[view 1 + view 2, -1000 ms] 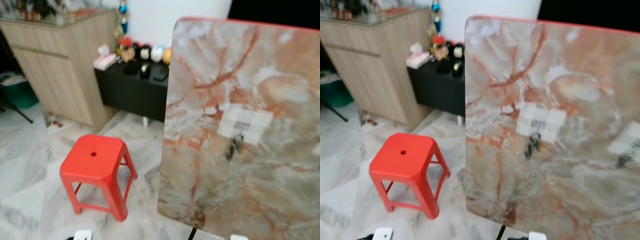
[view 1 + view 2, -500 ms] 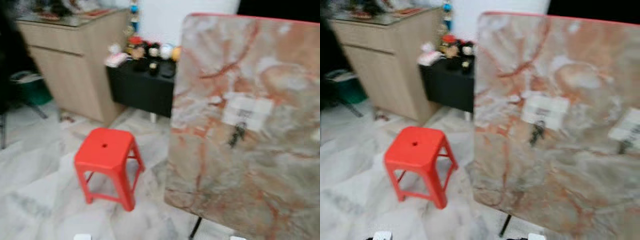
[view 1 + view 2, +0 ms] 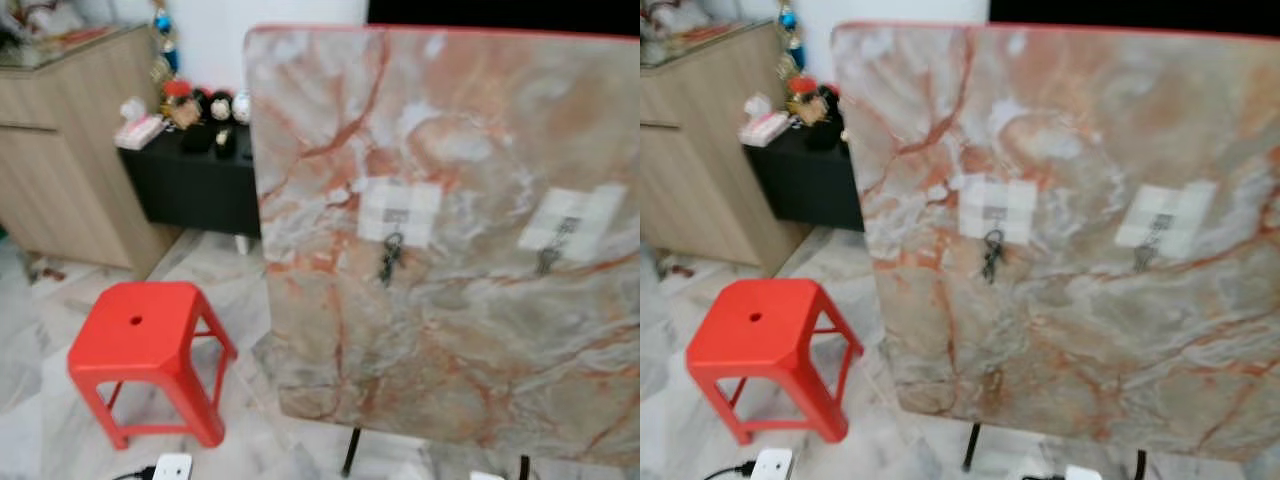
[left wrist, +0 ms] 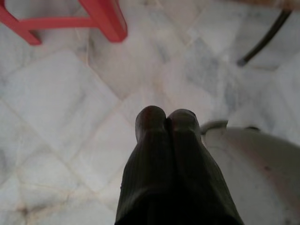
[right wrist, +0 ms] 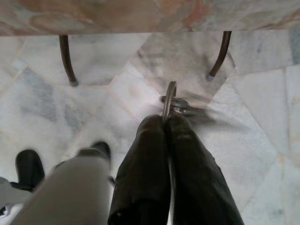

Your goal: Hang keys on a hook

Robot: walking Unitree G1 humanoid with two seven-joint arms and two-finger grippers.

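Note:
A marble-patterned board (image 3: pixel 450 340) stands upright in front of me. Two white patches are stuck on it, each with a hook: the left hook (image 3: pixel 398 212) has a dark bunch of keys (image 3: pixel 389 258) hanging from it, and the right hook (image 3: pixel 572 220) has something small and dark (image 3: pixel 548 258) hanging from it. In the right wrist view my right gripper (image 5: pixel 165 123) hangs low over the floor, shut on a metal key ring (image 5: pixel 169 96) with blurred keys beside it. My left gripper (image 4: pixel 166 117) is shut with nothing in it, pointing at the floor tiles.
A red plastic stool (image 3: pixel 140 345) stands left of the board. Behind it are a low black cabinet (image 3: pixel 195 185) with figurines on top and a wooden cabinet (image 3: pixel 60 170). A white part of my arm shows over the marble floor. The board rests on thin dark legs (image 3: pixel 350 452).
The camera has swung to the right: the board now sits nearer the middle and its second hook patch has come into the left eye view. The things themselves have not moved.

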